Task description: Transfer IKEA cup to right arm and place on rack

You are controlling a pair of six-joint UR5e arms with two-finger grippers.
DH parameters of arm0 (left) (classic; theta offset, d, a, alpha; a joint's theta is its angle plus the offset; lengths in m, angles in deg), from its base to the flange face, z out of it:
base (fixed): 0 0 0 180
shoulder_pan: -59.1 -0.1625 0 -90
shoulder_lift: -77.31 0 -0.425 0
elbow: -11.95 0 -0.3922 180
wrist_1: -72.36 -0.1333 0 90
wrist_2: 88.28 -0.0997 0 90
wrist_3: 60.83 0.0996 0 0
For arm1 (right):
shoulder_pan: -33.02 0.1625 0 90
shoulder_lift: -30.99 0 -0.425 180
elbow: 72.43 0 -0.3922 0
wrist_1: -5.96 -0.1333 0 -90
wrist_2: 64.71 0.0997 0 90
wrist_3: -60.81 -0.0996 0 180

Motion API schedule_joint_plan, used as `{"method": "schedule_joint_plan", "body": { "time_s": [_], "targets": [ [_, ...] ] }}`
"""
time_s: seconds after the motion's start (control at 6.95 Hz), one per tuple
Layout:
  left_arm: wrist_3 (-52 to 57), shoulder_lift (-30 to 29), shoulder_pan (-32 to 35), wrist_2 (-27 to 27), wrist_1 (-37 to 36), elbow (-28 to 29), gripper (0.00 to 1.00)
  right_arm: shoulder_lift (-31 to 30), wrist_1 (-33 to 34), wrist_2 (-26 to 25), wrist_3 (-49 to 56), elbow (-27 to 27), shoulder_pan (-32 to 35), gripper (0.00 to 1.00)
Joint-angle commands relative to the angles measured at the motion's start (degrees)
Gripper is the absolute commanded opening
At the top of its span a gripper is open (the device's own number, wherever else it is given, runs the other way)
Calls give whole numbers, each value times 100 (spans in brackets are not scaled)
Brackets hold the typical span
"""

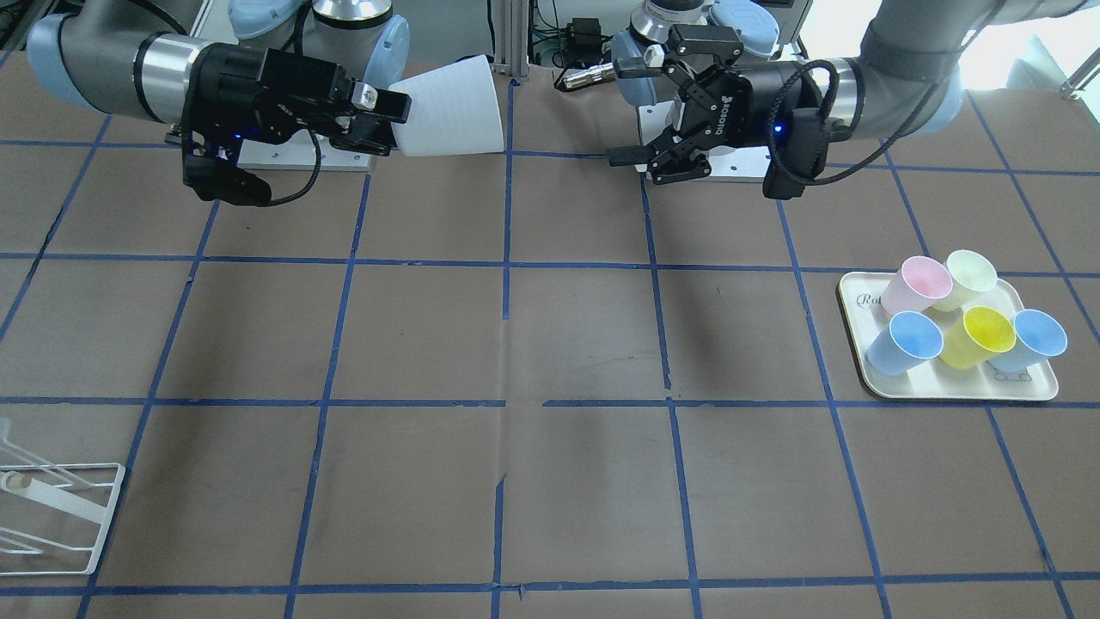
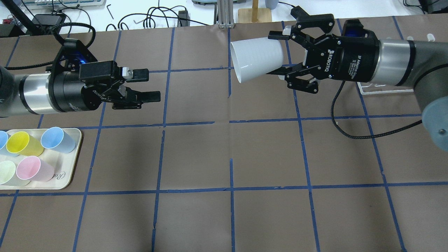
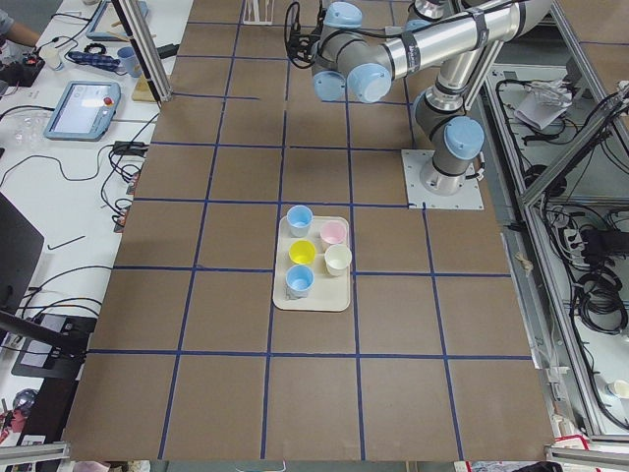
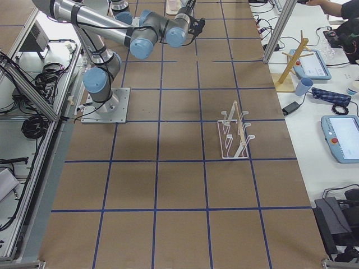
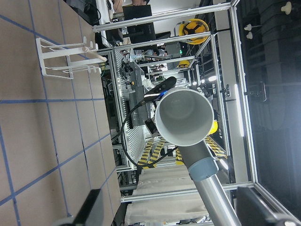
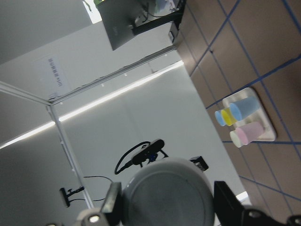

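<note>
The IKEA cup (image 2: 257, 59), near-white and tapered, is held on its side in the air by my right gripper (image 2: 276, 55), which is shut on its base end. Its mouth points toward my left gripper (image 2: 148, 84), which is open, empty and a gap away from it. In the front-facing view the cup (image 1: 447, 107) and right gripper (image 1: 391, 125) are at upper left and the left gripper (image 1: 626, 110) at upper right. The left wrist view looks into the cup's mouth (image 5: 184, 117). The white wire rack (image 1: 51, 516) stands at the table's near left corner, and also shows in the right side view (image 4: 235, 137).
A cream tray (image 1: 954, 391) holds several coloured cups: blue, yellow, pink and pale green. It lies under my left arm's side in the overhead view (image 2: 71, 168). Brown table with blue tape grid. Cables and gear lie beyond the far edge.
</note>
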Motion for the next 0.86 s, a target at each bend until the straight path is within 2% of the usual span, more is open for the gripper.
{"method": "schedule_joint_plan", "body": {
  "time_s": [0.0,0.14,0.43,0.58,0.72],
  "targets": [
    [-2141,-65,-11,-1472,-1993,592,100,-139,-118,-2117,-3,598,-29,31],
    [-3354,-101,120,-1852,-2812,639,100,-175,-128,-3143,5,765,-29,31],
    [-5292,-127,751,-3632,-4474,622,100,-201,-119,-4309,84,907,-11,29],
    [-5900,-136,1068,-4180,-4830,657,100,-201,-6,-4992,241,908,6,28],
    [-6106,-41,1358,-5047,-5181,710,100,-201,265,-6000,730,943,7,26]
  ]
}}
